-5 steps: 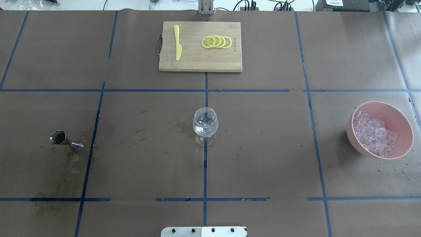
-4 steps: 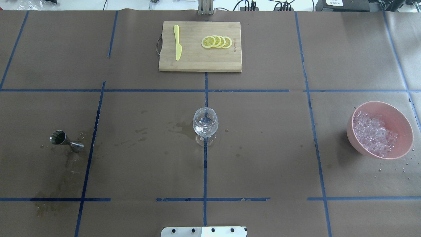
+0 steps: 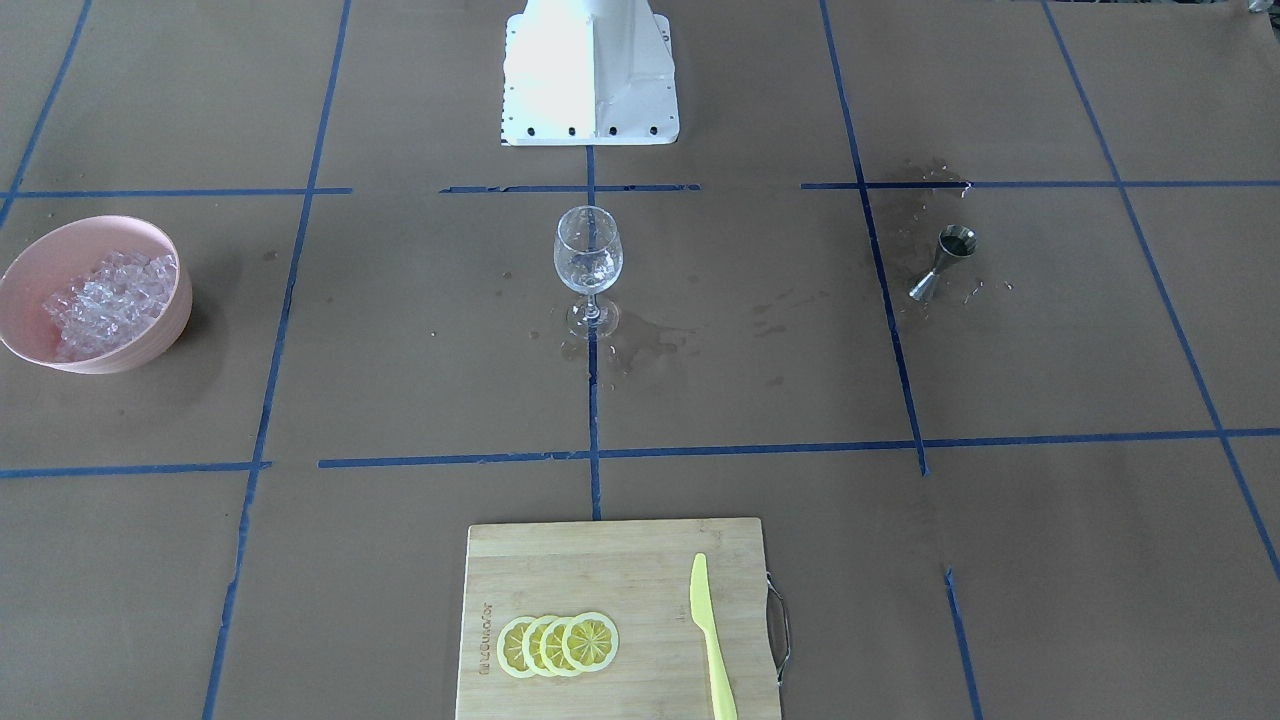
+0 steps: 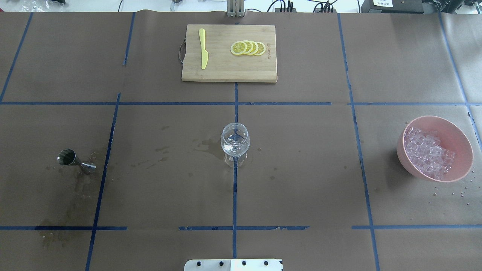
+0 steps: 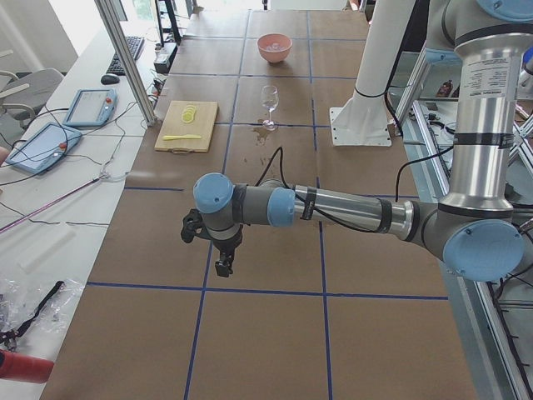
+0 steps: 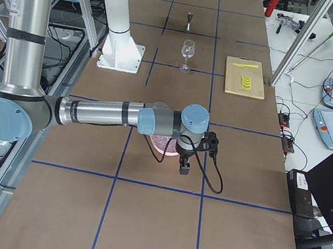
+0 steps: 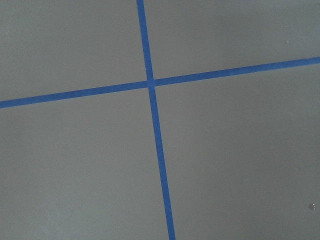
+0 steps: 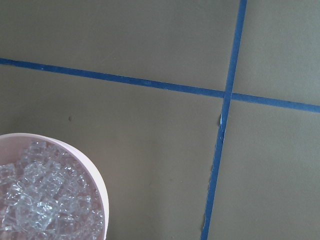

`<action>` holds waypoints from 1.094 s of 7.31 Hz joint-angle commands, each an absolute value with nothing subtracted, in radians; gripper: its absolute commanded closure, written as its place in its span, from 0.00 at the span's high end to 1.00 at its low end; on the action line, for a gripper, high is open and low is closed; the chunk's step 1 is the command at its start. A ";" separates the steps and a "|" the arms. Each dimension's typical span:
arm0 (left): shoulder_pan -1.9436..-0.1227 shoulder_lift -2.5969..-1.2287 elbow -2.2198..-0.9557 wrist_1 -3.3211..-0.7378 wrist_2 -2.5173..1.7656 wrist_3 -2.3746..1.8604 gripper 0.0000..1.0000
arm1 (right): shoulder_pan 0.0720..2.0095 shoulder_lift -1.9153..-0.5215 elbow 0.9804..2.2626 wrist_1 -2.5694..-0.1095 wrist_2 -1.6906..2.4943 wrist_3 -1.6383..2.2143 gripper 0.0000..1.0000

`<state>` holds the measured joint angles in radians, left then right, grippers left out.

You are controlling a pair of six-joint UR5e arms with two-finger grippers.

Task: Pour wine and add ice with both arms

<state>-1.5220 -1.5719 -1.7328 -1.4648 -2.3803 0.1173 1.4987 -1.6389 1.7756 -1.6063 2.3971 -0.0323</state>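
Observation:
A clear wine glass (image 4: 235,143) stands at the table's middle, also in the front view (image 3: 588,255); something glints low in its bowl. A steel jigger (image 4: 71,159) stands on the left among wet stains; its cup looks dark inside (image 3: 957,240). The ice (image 4: 427,152) fills a pink bowl (image 4: 463,150) on the right, and also shows in the right wrist view (image 8: 45,200). My left gripper (image 5: 223,267) points down over the table's left end. My right gripper (image 6: 184,167) points down beside the bowl. I cannot tell whether either is open.
A wooden cutting board (image 4: 229,71) at the far middle carries lemon slices (image 4: 247,48) and a yellow knife (image 4: 203,49). The white base block (image 3: 590,70) is at the near edge. Blue tape lines cross the brown paper. Droplets lie beside the bowl.

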 commanded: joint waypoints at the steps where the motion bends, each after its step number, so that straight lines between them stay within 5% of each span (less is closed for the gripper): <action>1: -1.523 -1.580 -1.764 -1.471 -2.367 0.109 1.00 | 1.499 -1.635 1.786 -1.606 2.395 -0.038 1.00; 4: -1.523 -1.617 -1.775 -1.532 -2.356 0.095 1.00 | 1.497 -1.632 1.767 -1.592 2.396 -0.025 1.00; 8: -1.365 -1.574 -1.749 -1.959 -2.350 0.053 1.00 | 1.491 -1.647 1.755 -1.503 2.478 -0.023 1.00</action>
<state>-1.4549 -1.5801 -1.7669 -1.8174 -2.3541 0.0850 1.4941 -1.6469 1.7581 -1.5111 2.4285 -0.0237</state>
